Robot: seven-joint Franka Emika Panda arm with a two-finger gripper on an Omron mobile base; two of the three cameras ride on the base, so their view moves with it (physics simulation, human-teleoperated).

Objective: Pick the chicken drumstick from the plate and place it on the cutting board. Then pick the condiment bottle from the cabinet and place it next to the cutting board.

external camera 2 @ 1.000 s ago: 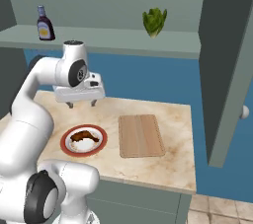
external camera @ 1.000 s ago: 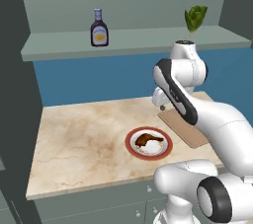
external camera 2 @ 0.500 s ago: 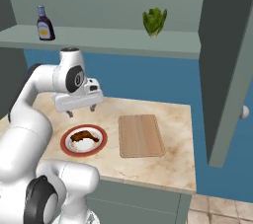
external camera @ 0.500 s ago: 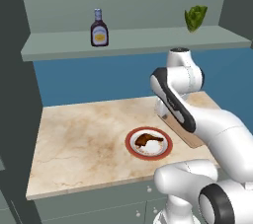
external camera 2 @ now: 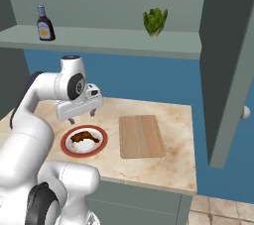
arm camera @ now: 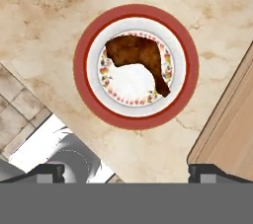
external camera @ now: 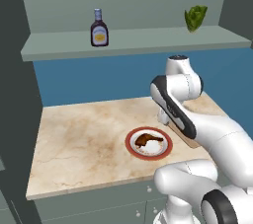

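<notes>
Fingers [external camera 2: 93, 113] on my gripper [external camera 2: 82, 116] are spread as wide as they go, nothing between them and nothing touched; they hang in the air above the far edge of the plate. From the hand camera I see the two dark tips at the bottom edge, well apart, one on each side.

Going down by size: the cabinet [external camera 2: 114, 40] runs across the back wall, and on its long shelf I see the condiment bottle [external camera: 99, 29] standing upright toward the left end and a green leafy vegetable [external camera 2: 155, 22] further right, well apart from it. Below is the marble counter [external camera: 79, 139]. On it lies the cutting board [external camera 2: 141, 135], flat and bare, just beside the plate on its right without touching it.

The plate [arm camera: 83, 53] sits near the counter's front edge and holds the chicken drumstick [arm camera: 137, 55], which lies across the plate's middle, its thick end toward the upper left of the hand view and its thin bone end toward the lower right.
</notes>
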